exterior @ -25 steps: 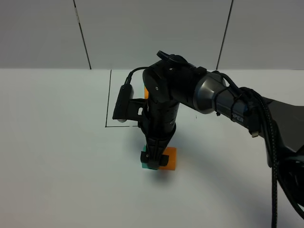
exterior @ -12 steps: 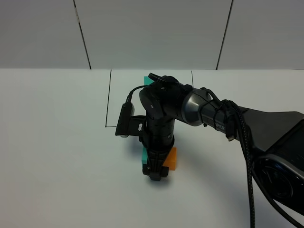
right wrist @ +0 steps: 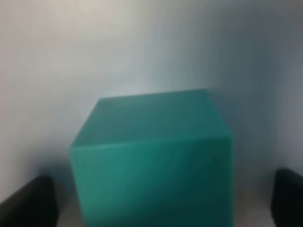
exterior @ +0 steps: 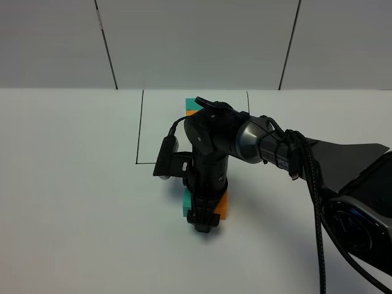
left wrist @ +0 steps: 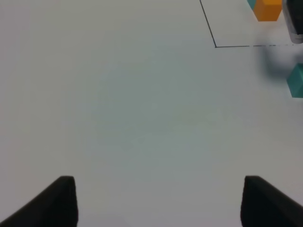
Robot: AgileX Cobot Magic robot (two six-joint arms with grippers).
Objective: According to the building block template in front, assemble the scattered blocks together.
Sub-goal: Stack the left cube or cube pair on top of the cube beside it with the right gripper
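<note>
While the teal block (exterior: 185,201) and the orange block (exterior: 222,205) sit on the white table (exterior: 73,202) just outside the near edge of the drawn black outline (exterior: 139,128), the right claw (exterior: 203,222) is down right over them, pointing at the table. In the exterior high view the arm hides the middle of the pair, so I cannot tell if the two blocks touch. The right wrist view shows the teal block (right wrist: 151,161) filling the space between the two dark fingertips (right wrist: 26,201), which sit wide on either side with table showing between them and the block: right claw apart, not clamping. The building block template (exterior: 192,106), teal on the far side and orange on the near side, lies at the far end of the outline, partly hidden by the arm. The left claw (left wrist: 158,201) is spread apart over bare table, holding nothing; its view catches the template (left wrist: 266,9) and the teal block (left wrist: 296,81) at the edge of its picture.
</note>
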